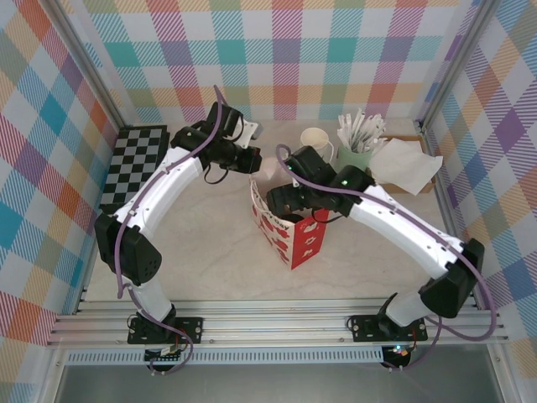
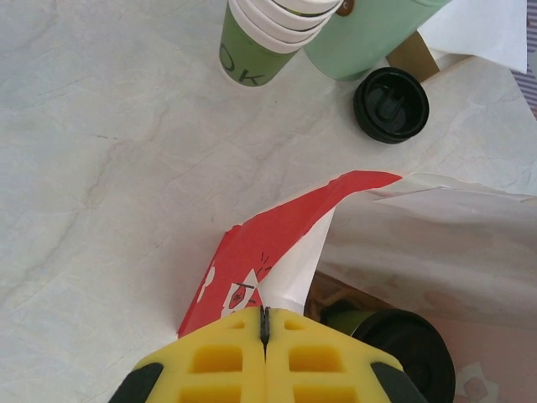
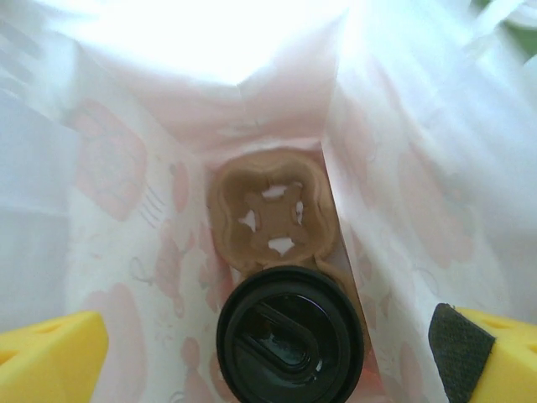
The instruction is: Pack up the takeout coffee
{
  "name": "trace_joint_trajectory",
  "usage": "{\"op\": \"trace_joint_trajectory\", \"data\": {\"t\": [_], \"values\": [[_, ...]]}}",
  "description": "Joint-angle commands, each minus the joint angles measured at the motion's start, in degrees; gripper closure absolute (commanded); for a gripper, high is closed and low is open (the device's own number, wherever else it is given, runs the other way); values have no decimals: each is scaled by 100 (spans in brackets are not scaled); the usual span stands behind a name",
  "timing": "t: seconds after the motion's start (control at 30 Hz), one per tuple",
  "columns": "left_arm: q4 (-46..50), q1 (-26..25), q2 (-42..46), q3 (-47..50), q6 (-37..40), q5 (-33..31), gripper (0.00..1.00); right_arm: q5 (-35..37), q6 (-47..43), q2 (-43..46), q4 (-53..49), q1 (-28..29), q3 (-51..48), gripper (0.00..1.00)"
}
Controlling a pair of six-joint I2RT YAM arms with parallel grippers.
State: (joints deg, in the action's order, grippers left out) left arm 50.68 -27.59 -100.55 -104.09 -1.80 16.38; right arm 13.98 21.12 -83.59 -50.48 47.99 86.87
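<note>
Packing step: one lidded cup (image 3: pixel 289 336) sits in the near slot of the cardboard carrier (image 3: pixel 270 210) at the bottom of the paper bag (image 1: pixel 294 239). The far slot is empty, so the task looks about half done.
Loose lid (image 2: pixel 391 104): lies on the table (image 2: pixel 101 168) beyond the bag, just beside the pale green holder (image 2: pixel 369 42) and near the stack of lidless cups (image 2: pixel 268 34).
Left gripper (image 2: pixel 265 332): fingers fully together, pinching the bag's red rim and drawing the mouth apart.
Right gripper (image 3: pixel 268 353): jaws spread wide, empty, hanging in the bag's mouth above the packed cup.
Next move, as judged: the right gripper lifts clear.
Right wrist view: gives the bag's inside, with the carrier, free slot and packed lid, where the overhead view has the arm across the mouth.
Left wrist view: gives the pinch on the rim and the loose lid, both unclear from overhead.
</note>
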Motion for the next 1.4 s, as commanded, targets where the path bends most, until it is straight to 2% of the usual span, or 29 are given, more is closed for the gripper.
{"op": "trace_joint_trajectory", "data": {"t": [0.0, 0.07, 0.2, 0.27, 0.4, 0.5, 0.73, 0.9, 1.0, 1.07, 1.17, 1.23, 1.3, 1.37], "values": [[-3, -31, -52, -85, -181, -282, 100, 263, -144, 422, 655, -8, -151, 0], [10, -35, -29, -71, -214, -308, 100, 502, -202, 833, 1128, -8, -435, 0], [-22, -35, 74, 27, -283, -411, 100, 632, -409, 1839, 2736, -8, -1388, 0], [-18, -35, 121, 56, -402, -510, 100, 836, -346, 2141, 3122, -24, -1628, 0], [2, -34, 330, 160, -1041, -950, 100, 961, -106, 2301, 2398, -363, -1469, 0], [-139, -35, 620, 490, -1585, -1348, 100, 382, 172, 2497, 2382, -772, -1613, 0], [-656, -79, 1598, 1477, -2953, -2147, 100, 101, 564, 2661, 2006, -1635, -1652, 0], [-1132, -273, 2254, 2432, -4233, -2982, 100, -240, 803, 2366, 1800, -2044, -1547, 0], [-1406, -432, 2453, 2801, -4689, -3160, 100, -481, 793, 2156, 1755, -2090, -1448, 0], [-1517, -473, 2415, 2833, -4677, -3007, 100, -558, 810, 2048, 1688, -2134, -1376, 0], [-1485, -507, 2246, 2735, -4753, -2818, 100, -1126, 808, 1884, 1670, -2443, -1285, 0], [-1440, -658, 2209, 2723, -5121, -3081, 100, -1552, 528, 1679, 1522, -2661, -1111, 0], [-1392, -925, 2260, 2774, -5633, -3560, 100, -1531, 294, 1382, 1180, -2870, -797, 0], [-1326, -1113, 2264, 2803, -6082, -3778, 100, -1606, 59, 1089, 1001, -3131, -548, 0]]}}
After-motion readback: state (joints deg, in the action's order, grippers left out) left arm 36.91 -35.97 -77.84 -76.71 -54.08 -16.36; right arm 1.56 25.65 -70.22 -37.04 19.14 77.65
